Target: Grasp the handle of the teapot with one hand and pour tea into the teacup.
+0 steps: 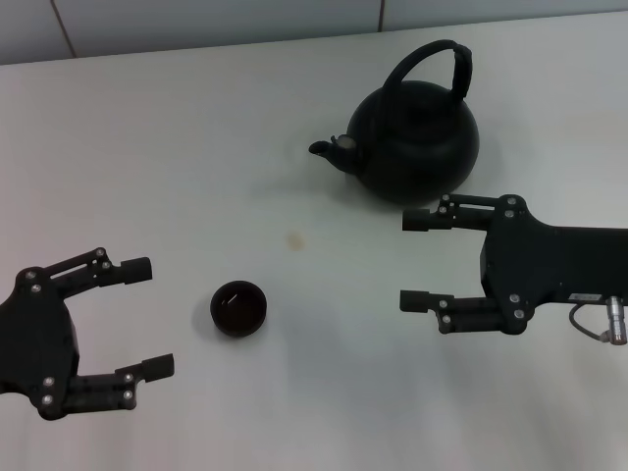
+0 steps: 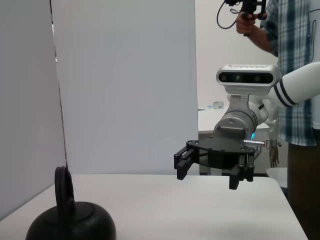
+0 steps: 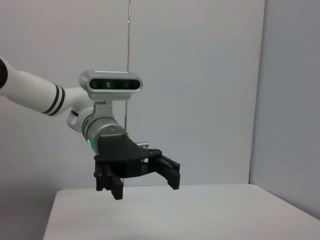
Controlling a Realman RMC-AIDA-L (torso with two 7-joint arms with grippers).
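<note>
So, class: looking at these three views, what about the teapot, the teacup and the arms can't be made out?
- Teapot: contents hidden by its closed body in the head view; base cut off in the left wrist view.
- Teacup: dark interior, so tea level unclear.
- Left gripper and right gripper: arms cut off by the head view's edges.

Legible text, labels, brands, numbers, signs: none on any surface in the head view or either wrist view.

Matte black teapot [image 1: 417, 137], glossy dark teacup [image 1: 238, 308], smooth white table [image 1: 177, 147].
</note>
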